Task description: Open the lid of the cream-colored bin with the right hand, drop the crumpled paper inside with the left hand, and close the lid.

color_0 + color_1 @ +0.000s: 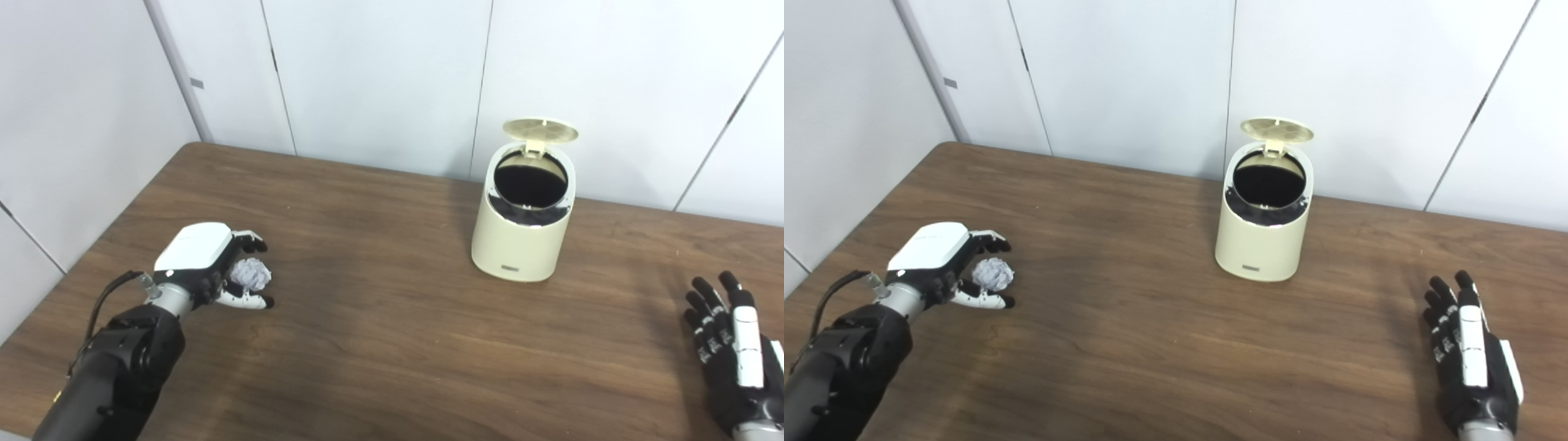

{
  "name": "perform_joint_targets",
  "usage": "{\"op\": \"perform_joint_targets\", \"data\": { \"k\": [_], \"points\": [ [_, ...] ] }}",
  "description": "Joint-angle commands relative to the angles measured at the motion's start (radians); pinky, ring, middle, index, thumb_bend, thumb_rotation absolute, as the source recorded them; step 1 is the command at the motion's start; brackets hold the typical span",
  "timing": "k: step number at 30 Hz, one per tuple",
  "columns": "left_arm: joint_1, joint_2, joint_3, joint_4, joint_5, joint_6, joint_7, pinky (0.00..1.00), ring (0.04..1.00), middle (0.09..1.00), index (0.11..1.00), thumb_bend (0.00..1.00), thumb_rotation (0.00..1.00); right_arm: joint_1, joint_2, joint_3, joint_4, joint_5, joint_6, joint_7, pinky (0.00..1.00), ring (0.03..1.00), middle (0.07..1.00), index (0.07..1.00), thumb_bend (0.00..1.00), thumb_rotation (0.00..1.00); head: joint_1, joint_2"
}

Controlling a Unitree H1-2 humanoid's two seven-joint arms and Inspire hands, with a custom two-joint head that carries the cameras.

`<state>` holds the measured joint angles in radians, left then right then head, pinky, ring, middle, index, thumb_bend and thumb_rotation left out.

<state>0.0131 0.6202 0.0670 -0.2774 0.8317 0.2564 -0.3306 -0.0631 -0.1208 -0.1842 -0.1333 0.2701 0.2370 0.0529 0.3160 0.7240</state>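
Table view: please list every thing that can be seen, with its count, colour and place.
Bin: one, cream, upright on the far middle of the table.
Lid: one, cream, hinged up at the bin's back; opening dark.
Paper: one, white, crumpled, in the left hand.
Table: one, dark brown wood.
Wall panels: white, behind the table.
Left hand: white and black, near left, curled around the paper.
Right hand: black and white, near right, open, empty.

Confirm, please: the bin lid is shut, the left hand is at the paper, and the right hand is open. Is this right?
Not quite: the lid stands open above the bin, as both eye views show. The left hand is at the paper, and the right hand is open.
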Motion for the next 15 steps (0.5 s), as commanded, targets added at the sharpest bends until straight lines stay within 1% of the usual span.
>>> {"op": "perform_joint_targets", "data": {
  "k": [1,6,12,15],
  "points": [
    [-0.034,0.045,0.007,-0.009,0.015,-0.007,0.012,0.65,0.758,0.756,0.755,0.83,0.26,-0.01,-0.005,-0.008,-0.033,0.01,-0.007,0.001,1.0,0.955,0.927,0.986,0.49,0.83,0.0,0.001],
    [-0.037,0.065,-0.007,0.009,0.032,-0.016,0.017,0.66,0.766,0.758,0.754,0.83,0.26,-0.006,-0.007,-0.004,-0.035,0.003,-0.009,0.0,1.0,0.956,0.927,0.989,0.5,0.85,0.0,0.003],
    [-0.04,0.079,-0.017,0.018,0.048,-0.024,0.022,0.67,0.777,0.761,0.748,0.83,0.25,-0.009,-0.004,-0.01,-0.033,0.012,-0.002,-0.003,1.0,0.955,0.924,0.987,0.5,0.83,0.001,0.005],
    [-0.043,0.085,-0.025,0.019,0.058,-0.023,0.016,0.66,0.772,0.757,0.746,0.83,0.25,-0.006,-0.006,-0.009,-0.034,0.007,-0.003,-0.003,1.0,0.956,0.925,0.989,0.49,0.84,0.0,0.006]
  ]
}}
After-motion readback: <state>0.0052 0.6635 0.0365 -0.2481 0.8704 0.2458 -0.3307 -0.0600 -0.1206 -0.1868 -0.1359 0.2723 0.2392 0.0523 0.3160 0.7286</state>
